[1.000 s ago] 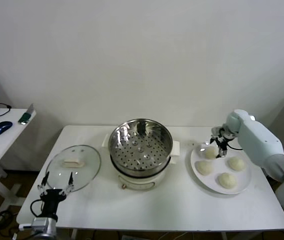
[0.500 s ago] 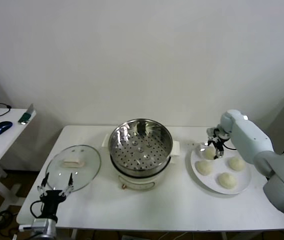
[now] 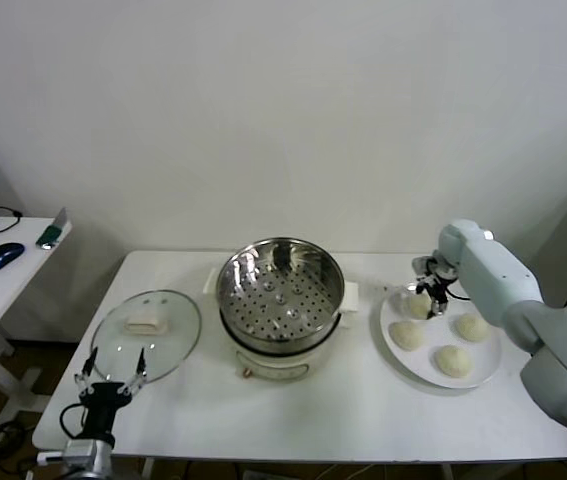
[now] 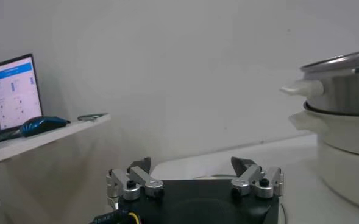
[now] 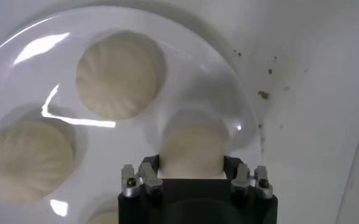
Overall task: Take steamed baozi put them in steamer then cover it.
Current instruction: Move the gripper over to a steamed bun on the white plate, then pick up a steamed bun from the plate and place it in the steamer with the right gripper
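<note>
your right gripper (image 5: 191, 173) pinches a round cream-white steamed bun (image 5: 192, 150) on the flat white plate (image 3: 483, 355), right of the empty shiny steel steamer pot (image 3: 280, 290); your left gripper (image 3: 111, 379) hangs spread near the clear glass lid (image 3: 147, 333) lying on the table; no readable writing anywhere

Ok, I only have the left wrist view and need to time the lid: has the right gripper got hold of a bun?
Observer: Yes, the right gripper is shut on one small round cream-white dough bun on the flat white plate.
Operator: Any buns in the pot?
Observer: None. The round stainless-steel steamer has a bare perforated tray.
Operator: And the lid?
Observer: The round clear glass lid lies flat on the table, left of the steamer, just beyond the open left gripper.
</note>
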Robot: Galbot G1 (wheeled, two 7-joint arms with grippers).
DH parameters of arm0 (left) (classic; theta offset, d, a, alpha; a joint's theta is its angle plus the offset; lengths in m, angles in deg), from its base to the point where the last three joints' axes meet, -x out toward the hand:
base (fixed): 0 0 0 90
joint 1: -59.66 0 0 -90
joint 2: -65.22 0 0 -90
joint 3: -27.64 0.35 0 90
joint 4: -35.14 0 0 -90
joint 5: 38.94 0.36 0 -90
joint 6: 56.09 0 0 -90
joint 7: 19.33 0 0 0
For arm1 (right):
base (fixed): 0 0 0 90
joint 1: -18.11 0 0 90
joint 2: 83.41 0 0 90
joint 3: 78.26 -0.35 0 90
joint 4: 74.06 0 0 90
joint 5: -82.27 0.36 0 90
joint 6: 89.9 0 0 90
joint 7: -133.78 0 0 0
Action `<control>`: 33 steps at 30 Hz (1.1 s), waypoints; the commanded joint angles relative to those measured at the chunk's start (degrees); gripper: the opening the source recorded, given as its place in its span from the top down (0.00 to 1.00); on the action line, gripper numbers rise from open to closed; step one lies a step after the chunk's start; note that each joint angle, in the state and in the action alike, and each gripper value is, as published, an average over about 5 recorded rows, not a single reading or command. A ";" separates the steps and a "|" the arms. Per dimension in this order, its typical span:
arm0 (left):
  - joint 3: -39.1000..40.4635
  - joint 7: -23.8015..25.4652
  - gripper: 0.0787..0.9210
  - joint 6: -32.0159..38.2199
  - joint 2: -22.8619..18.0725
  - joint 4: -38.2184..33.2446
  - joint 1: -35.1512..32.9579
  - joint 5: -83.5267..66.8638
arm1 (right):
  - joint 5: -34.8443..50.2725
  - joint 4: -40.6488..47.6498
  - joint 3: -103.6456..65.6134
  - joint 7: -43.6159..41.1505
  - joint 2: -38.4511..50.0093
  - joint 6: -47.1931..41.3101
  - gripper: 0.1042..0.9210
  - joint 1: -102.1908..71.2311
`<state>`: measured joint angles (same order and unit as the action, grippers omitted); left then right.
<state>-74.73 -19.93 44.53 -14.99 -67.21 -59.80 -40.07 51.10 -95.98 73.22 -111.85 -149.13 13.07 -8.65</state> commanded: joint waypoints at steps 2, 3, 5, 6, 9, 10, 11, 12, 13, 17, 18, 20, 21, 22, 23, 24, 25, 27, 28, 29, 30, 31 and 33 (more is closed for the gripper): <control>-0.13 -0.11 0.12 0.10 -0.01 -0.35 -0.55 -0.05 | 0.23 -0.35 -0.05 0.09 0.10 0.33 0.34 0.48; -0.16 -0.13 0.12 0.12 -0.02 -0.39 -0.63 -0.07 | 0.80 -0.77 0.20 0.05 0.29 0.38 0.34 0.78; -0.20 -0.18 0.12 0.17 -0.04 -0.53 -0.85 -0.11 | 3.27 -2.42 1.75 -0.32 0.93 0.42 0.35 2.04; -0.21 -0.19 0.12 0.19 -0.05 -0.62 -0.96 -0.12 | 4.82 -3.47 3.04 -0.58 1.32 0.44 0.35 2.94; -0.25 -0.22 0.12 0.22 -0.03 -1.05 -1.31 -0.19 | 10.69 -7.60 9.74 -1.83 2.59 0.87 0.35 7.33; -0.27 -0.22 0.12 0.22 -0.02 -1.20 -1.42 -0.23 | 12.86 -9.08 12.94 -2.23 2.88 1.04 0.35 9.39; -0.28 -0.22 0.12 0.24 0.00 -1.36 -1.55 -0.26 | 15.44 -10.71 16.33 -2.64 3.11 1.21 0.35 11.71; -0.29 -0.22 0.12 0.25 0.01 -1.49 -1.66 -0.30 | 17.91 -12.15 19.45 -2.95 3.17 1.37 0.35 13.88; -0.28 -0.22 0.12 0.27 0.01 -1.62 -1.81 -0.33 | 20.63 -13.60 22.57 -3.30 3.08 1.70 0.35 16.41; -0.07 -0.22 0.12 0.55 -0.10 -2.06 -2.63 -0.35 | 32.49 -18.63 35.01 -4.36 0.84 3.87 0.34 27.05; 0.01 -0.23 0.12 0.67 -0.16 -2.16 -2.85 -0.35 | 34.87 -19.44 37.51 -4.53 -0.27 4.54 0.34 29.36; 0.14 -0.26 0.12 0.90 -0.27 -2.33 -3.26 -0.36 | 37.64 -20.33 40.36 -5.10 -2.53 6.07 0.34 33.08; 0.20 -0.28 0.12 1.00 -0.31 -2.42 -3.47 -0.39 | 38.55 -20.68 41.24 -5.46 -3.87 6.96 0.34 34.74; 0.25 -0.30 0.12 1.06 -0.34 -2.52 -3.65 -0.45 | 39.04 -21.02 41.85 -5.78 -5.12 7.77 0.34 36.09; 0.31 -0.32 0.12 1.08 -0.34 -2.62 -3.82 -0.53 | 39.41 -21.37 42.35 -6.03 -6.17 8.52 0.34 37.20; 0.37 -0.33 0.12 1.09 -0.35 -2.74 -3.97 -0.62 | 39.70 -21.84 42.79 -6.19 -7.40 9.41 0.34 38.16; 0.45 -0.33 0.12 1.07 -0.36 -2.84 -4.11 -0.72 | 39.86 -22.38 43.16 -6.29 -8.57 10.27 0.34 38.95; 0.60 -0.33 0.12 1.03 -0.40 -3.04 -4.30 -0.84 | 39.51 -23.58 43.36 -6.22 -10.53 11.99 0.34 39.79; 0.67 -0.33 0.12 1.01 -0.45 -3.14 -4.38 -0.87 | 38.84 -24.30 43.18 -6.13 -11.48 12.96 0.34 39.96; 0.74 -0.33 0.12 1.00 -0.50 -3.25 -4.47 -0.89 | 37.98 -25.08 42.97 -5.92 -12.30 13.93 0.34 39.96; 0.79 -0.33 0.12 0.99 -0.55 -3.36 -4.56 -0.90 | 36.51 -26.07 42.65 -5.60 -13.11 15.03 0.34 39.77; 0.84 -0.33 0.12 0.98 -0.60 -3.51 -4.68 -0.92 | 34.54 -27.12 42.26 -5.25 -13.93 16.15 0.34 39.46; 0.85 -0.34 0.12 0.97 -0.65 -3.72 -4.90 -0.98 | 29.15 -28.91 41.07 -4.37 -15.39 18.44 0.34 38.12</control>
<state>-73.95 -20.27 45.46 -15.48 -70.44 -63.99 -40.92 82.11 -118.26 109.00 -116.55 -157.82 24.46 23.43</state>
